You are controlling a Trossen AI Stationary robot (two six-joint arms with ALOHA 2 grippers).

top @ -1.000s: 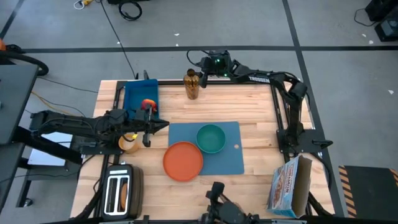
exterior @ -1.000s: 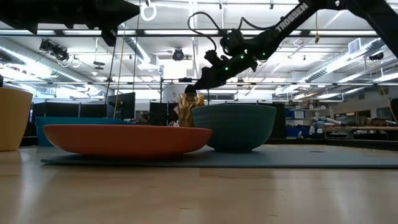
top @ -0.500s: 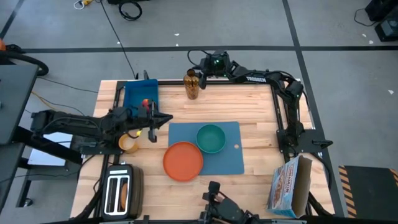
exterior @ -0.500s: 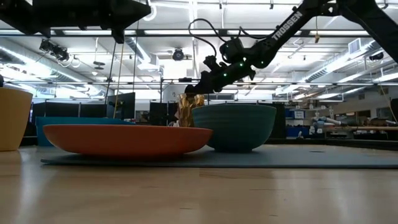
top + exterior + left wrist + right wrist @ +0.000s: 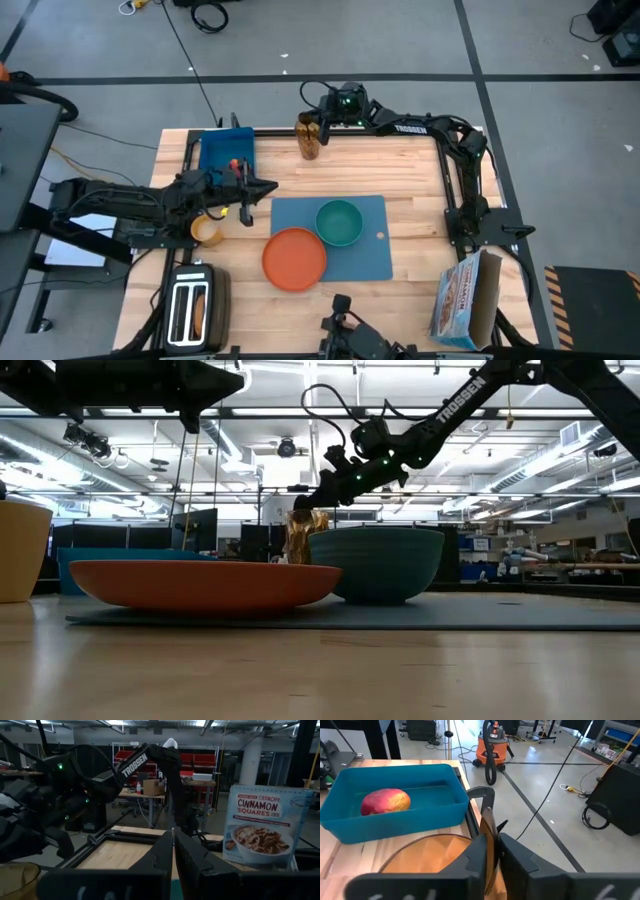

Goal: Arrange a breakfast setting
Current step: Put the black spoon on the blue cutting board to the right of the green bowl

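Blue placemat (image 5: 355, 255) lying flat at table centre. Round orange plate (image 5: 294, 258) sitting on its near-left corner, overhanging edge. Smaller teal bowl (image 5: 339, 222) sitting upright on mat, just beside plate. Red apple (image 5: 385, 801), yellow-blushed, lying in blue bin (image 5: 226, 152) at far-left. Orange cup (image 5: 206, 231) standing left of mat.

Left gripper (image 5: 268, 185) hovering between bin and mat, fingers pressed together, holding nothing. Right gripper (image 5: 316, 122) at far edge, closing on wooden spoon in amber glass (image 5: 308, 137).

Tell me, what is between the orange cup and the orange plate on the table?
In the high view, just bare wood of the table lies between the orange cup and the orange plate; the left tool hangs beside that stretch.
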